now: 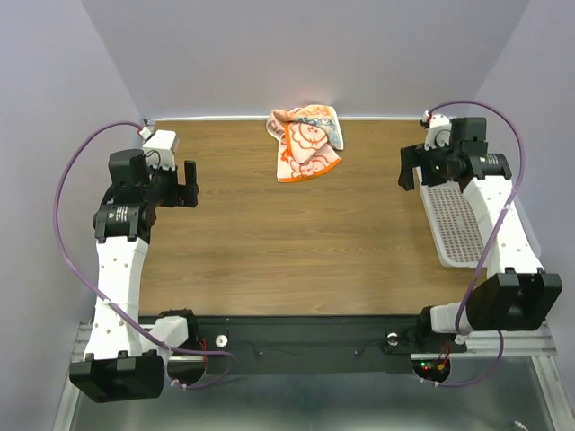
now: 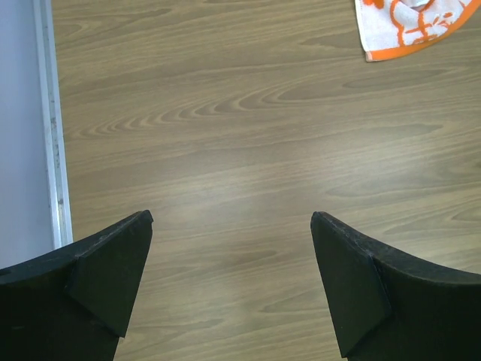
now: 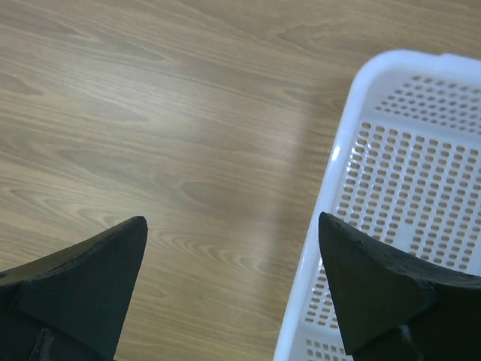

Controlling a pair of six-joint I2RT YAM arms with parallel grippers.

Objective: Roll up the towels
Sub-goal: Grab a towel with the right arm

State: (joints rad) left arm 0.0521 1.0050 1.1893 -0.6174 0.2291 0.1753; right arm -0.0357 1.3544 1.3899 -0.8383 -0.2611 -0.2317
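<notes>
Top external view. Shows towels (image 1: 305, 142) crumpled in one heap at the far edge of the table (image 1: 269, 260). Finds left gripper (image 1: 190, 184) and right gripper (image 1: 409, 171) wide open, empty, well apart from it. Likely trouble: grabbing both tangled cloths together.

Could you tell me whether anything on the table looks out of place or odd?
Only the towels stand out: they lie crumpled in a skewed heap at the table's far edge, not spread flat. The white basket at the right looks intact; nothing seems spilled.
</notes>
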